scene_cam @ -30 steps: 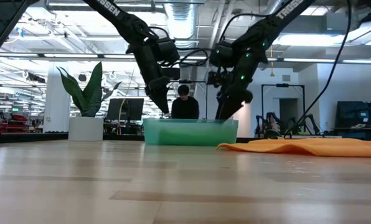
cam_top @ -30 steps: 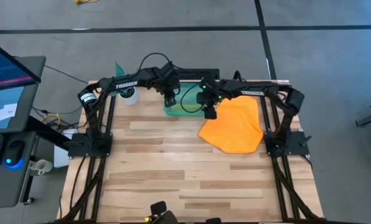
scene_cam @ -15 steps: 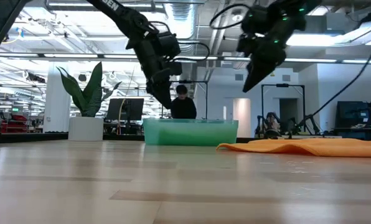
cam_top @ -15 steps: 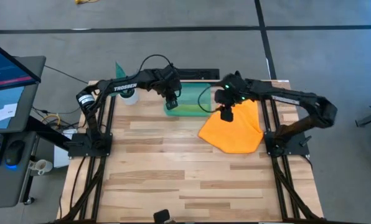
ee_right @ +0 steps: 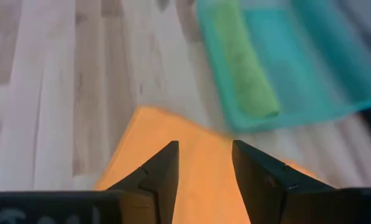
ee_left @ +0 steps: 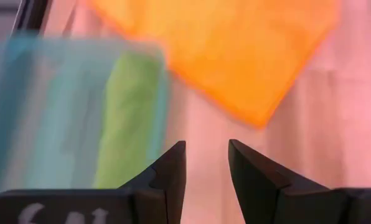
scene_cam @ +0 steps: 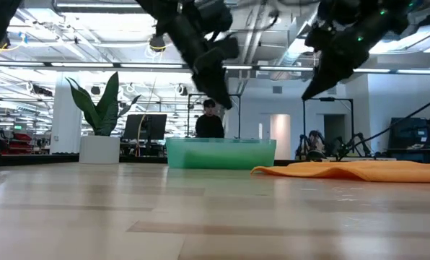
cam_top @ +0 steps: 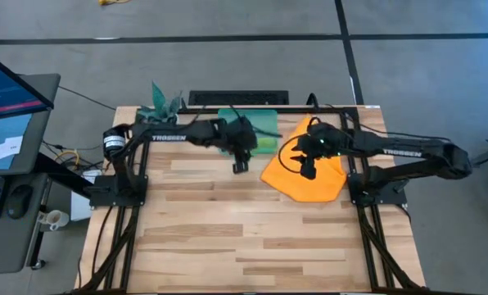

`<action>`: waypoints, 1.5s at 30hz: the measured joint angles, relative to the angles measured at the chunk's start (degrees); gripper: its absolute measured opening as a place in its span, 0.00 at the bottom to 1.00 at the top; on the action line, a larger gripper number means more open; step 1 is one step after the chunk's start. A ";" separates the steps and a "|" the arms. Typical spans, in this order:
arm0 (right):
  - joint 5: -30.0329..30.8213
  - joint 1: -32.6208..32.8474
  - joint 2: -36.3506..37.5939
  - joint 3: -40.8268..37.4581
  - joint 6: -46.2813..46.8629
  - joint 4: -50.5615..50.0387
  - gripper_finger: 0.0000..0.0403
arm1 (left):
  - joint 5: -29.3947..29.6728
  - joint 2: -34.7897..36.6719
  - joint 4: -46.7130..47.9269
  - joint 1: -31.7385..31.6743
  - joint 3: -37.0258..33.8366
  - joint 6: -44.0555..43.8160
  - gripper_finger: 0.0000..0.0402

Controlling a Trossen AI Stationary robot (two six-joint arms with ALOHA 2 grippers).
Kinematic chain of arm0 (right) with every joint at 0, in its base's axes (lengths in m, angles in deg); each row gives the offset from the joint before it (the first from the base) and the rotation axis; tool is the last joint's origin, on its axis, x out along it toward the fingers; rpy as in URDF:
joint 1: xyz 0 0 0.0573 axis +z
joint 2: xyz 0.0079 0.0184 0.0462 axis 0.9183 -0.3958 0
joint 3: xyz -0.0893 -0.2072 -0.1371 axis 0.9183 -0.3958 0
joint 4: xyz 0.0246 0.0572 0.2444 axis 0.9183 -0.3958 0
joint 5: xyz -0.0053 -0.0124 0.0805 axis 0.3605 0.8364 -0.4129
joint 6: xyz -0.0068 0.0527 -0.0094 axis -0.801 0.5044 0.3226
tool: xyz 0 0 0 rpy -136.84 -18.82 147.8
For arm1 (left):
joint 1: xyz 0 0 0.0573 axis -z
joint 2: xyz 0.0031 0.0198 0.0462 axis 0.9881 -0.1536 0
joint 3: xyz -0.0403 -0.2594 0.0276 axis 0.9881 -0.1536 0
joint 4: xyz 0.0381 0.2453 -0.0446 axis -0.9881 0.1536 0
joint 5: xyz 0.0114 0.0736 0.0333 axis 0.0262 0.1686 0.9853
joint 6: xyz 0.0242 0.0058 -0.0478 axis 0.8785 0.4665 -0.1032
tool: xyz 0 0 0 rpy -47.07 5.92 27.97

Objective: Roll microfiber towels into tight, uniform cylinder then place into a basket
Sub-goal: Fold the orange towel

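Orange towel (cam_top: 309, 168) beneath right end effector (cam_top: 307, 170)

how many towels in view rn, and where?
2. The green towel lies rolled inside the basket at the table's far edge. The orange towel lies spread flat on the table right of the basket, under the right gripper. Nothing suggests more, though the basket could hide some.

Both claws (cam_top: 240, 166) (cam_top: 307, 173) apparently withdrew from basket (cam_top: 264, 123).
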State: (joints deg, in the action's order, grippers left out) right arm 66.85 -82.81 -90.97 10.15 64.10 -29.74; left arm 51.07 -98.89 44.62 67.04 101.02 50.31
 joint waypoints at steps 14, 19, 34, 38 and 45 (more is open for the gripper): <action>10.24 12.85 5.87 -0.14 5.69 6.07 0.41 | 0.62 -0.09 -31.86 9.77 -9.67 0.02 0.28; 11.73 18.36 4.88 -0.16 10.69 3.99 0.41 | 0.62 -0.22 -39.87 10.36 -14.81 0.41 0.28; 25.32 26.63 5.08 -0.10 11.67 4.97 0.40 | 2.45 -10.54 -54.88 9.53 -18.64 -1.86 0.28; 25.42 26.39 5.04 -0.12 11.63 4.70 0.40 | 4.05 -14.14 -54.90 9.20 -16.17 -2.10 0.28; 25.43 25.75 5.04 -0.12 11.63 4.62 0.40 | 3.98 -16.93 -53.15 8.81 -14.73 -3.81 0.28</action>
State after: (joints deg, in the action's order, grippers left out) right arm 92.29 -57.06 -85.93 10.04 75.73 -25.12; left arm 55.05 -115.82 -8.52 75.84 86.29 46.51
